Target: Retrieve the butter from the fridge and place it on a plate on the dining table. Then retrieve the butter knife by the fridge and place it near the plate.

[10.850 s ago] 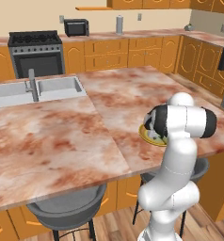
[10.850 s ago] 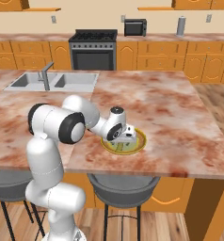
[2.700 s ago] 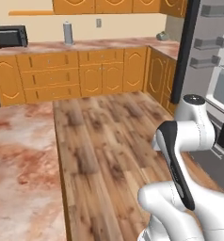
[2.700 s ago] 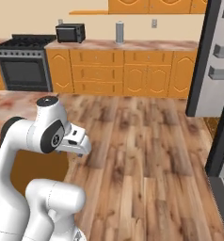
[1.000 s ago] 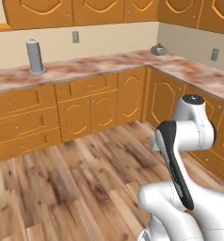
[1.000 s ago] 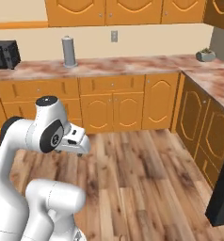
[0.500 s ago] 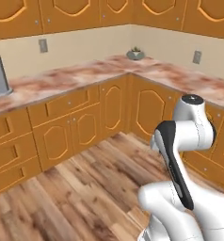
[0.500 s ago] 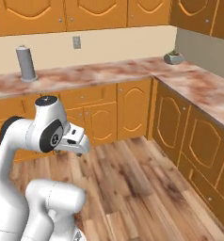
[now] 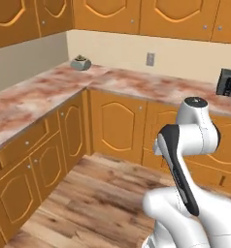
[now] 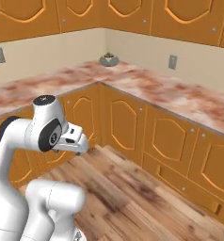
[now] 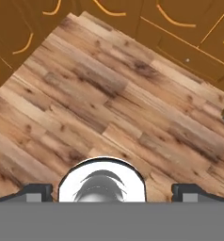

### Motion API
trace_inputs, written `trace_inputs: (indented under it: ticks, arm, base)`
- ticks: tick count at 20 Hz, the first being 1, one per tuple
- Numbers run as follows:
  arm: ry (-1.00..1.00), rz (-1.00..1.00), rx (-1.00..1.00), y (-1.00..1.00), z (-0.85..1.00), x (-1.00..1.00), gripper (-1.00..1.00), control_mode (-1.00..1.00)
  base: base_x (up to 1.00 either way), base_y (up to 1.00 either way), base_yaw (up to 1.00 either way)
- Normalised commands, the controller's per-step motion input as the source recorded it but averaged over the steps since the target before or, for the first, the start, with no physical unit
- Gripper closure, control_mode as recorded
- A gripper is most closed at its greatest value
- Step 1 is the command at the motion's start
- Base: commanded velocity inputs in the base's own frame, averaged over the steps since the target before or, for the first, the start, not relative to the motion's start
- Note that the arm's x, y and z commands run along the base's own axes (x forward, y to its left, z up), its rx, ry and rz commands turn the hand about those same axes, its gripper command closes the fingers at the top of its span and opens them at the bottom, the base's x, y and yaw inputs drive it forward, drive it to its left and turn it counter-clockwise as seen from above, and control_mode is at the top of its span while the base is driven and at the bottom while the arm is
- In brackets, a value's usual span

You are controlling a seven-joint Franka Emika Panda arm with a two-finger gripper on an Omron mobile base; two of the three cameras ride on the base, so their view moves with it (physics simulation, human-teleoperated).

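Note:
The butter, fridge, plate, dining table and butter knife are out of view. My arm is folded close over the base, with the hand tucked at chest height. In the right base view the gripper point(image 10: 80, 141) points down and to the right above the wooden floor. From the hand view the gripper point(image 11: 116, 193) stands open. Its two dark fingertips point(image 11: 38, 192) are set wide apart, nothing is between them, and floor planks and a rounded white part of my own body lie below.
An L-shaped marbled counter point(image 9: 35, 99) on orange cabinets point(image 9: 118, 126) wraps the room's corner. A small grey-green bowl point(image 9: 81, 63) sits at that corner. A black toaster point(image 9: 229, 83) stands at the far right. Wooden floor point(image 10: 132, 197) lies ahead of the base.
The whole picture has swung sideways, so the base has turned: the corner counter and bowl slid to the left. The arm keeps its folded pose and the gripper stays open.

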Motion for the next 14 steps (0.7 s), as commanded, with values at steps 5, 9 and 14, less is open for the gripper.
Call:
trace_inputs:
  ticks: [5, 9, 14]
  arm:
    - [0.0, 0.0, 0.0, 0.0, 0.0, 0.0, -1.0, 1.0]
    - [0.0, 0.0, 0.0, 0.0, 0.0, 0.0, -1.0, 1.0]
    - [0.0, 0.0, 0.0, 0.0, 0.0, 0.0, -1.0, 1.0]
  base:
    - [1.0, 0.68, -0.66]
    - [0.74, 0.4, -0.79]
    - [0.31, 0.19, -0.91]
